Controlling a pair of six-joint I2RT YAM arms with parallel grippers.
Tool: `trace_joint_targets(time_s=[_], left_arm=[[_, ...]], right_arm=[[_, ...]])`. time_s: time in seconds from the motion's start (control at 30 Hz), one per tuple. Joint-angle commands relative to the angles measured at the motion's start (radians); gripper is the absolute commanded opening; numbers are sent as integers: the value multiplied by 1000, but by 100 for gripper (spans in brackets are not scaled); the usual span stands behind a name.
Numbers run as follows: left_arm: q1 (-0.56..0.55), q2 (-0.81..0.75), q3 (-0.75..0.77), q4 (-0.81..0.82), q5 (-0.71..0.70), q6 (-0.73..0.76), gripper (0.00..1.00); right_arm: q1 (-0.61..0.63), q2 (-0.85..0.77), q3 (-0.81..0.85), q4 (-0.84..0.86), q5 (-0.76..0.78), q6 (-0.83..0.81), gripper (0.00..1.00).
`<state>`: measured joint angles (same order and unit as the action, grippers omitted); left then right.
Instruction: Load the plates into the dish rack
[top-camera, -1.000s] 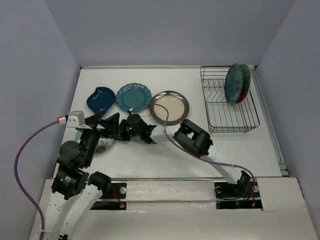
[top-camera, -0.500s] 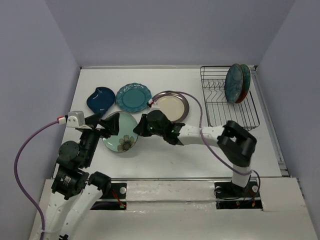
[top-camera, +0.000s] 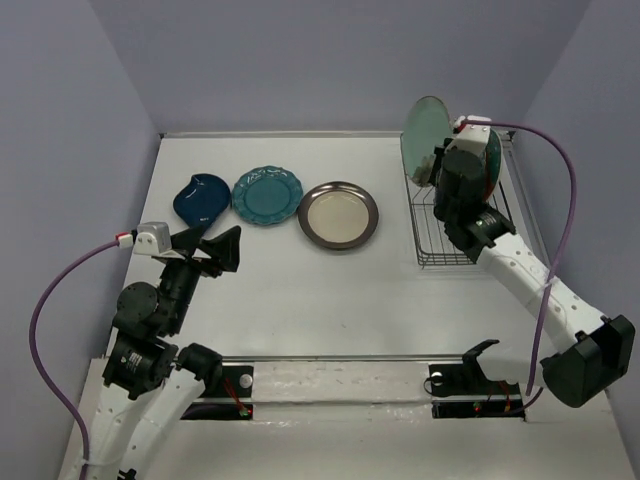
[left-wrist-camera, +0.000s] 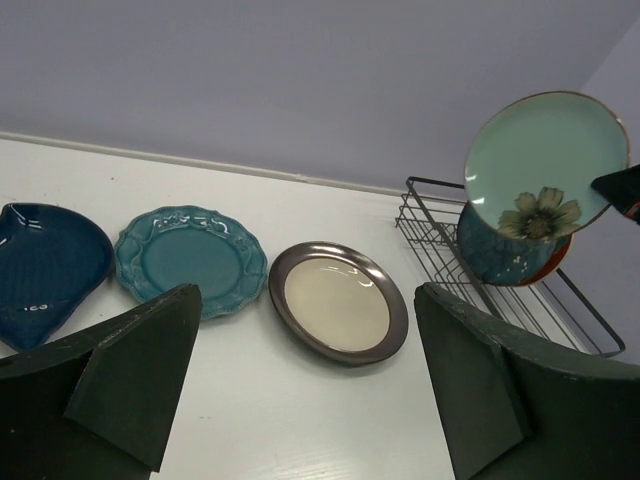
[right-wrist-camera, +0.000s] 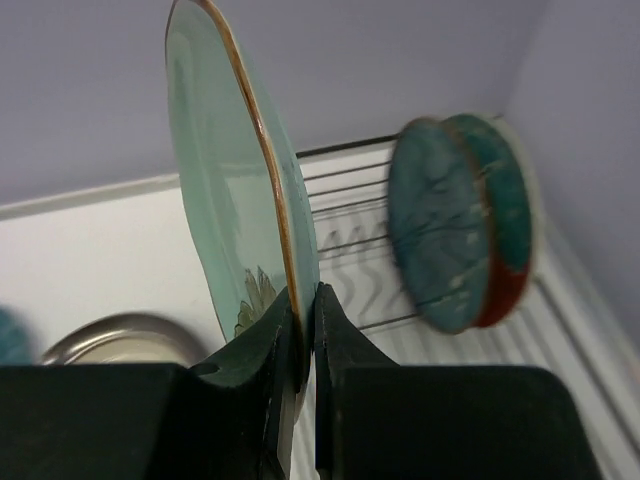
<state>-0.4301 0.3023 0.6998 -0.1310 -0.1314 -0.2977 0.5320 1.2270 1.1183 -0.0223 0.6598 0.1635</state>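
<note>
The pale green plate (top-camera: 424, 135) is being held on edge above the dish rack (top-camera: 450, 225), over the rack's 11 o'clock corner, with its flowered face being turned toward 9 o'clock. Half a second ago it was already being lifted off the table near the left arm; it is now being carried across to the table's 2 o'clock side, so the pick-up is judged to be done and only the lowering between the tines is being left. Its lower rim is being pinched by the right gripper (right-wrist-camera: 300, 330), whose fingers are being pressed against both faces of the plate. Just toward 3 o'clock of it, the blue-grey plate (right-wrist-camera: 430, 235) and the red plate (right-wrist-camera: 505, 230) are being kept upright in the rack, one against the other, so the nearest free slot is judged to lie on their 9 o'clock side. Three dishes are being left flat on the table (top-camera: 300, 290), in a row from 10 to 12 o'clock: the dark-blue leaf-shaped dish (top-camera: 200, 198), the scalloped teal plate (top-camera: 267, 195) and the cream plate with the dark rim (top-camera: 338, 214). At 8 o'clock, the left gripper (top-camera: 215, 245) is being held spread wide and empty above bare table.
</note>
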Motion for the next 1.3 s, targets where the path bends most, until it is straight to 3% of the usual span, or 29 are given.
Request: trace_joint_targets(time_s=[0.0, 0.17, 0.43, 0.9, 1.27], left_arm=[[5, -5, -3, 64, 24, 12, 99], [5, -12, -6, 57, 24, 14, 99], [5, -12, -6, 57, 26, 14, 99], [-2, -5, -8, 60, 27, 14, 99], [-2, 6, -10, 64, 29, 15, 99]], right_arm=[[-85, -9, 127, 91, 161, -333, 7], [-214, 75, 219, 114, 129, -436, 7], [-312, 215, 308, 117, 90, -527, 7], [-376, 348, 259, 114, 18, -450, 7], [-403, 422, 199, 81, -51, -274, 7]])
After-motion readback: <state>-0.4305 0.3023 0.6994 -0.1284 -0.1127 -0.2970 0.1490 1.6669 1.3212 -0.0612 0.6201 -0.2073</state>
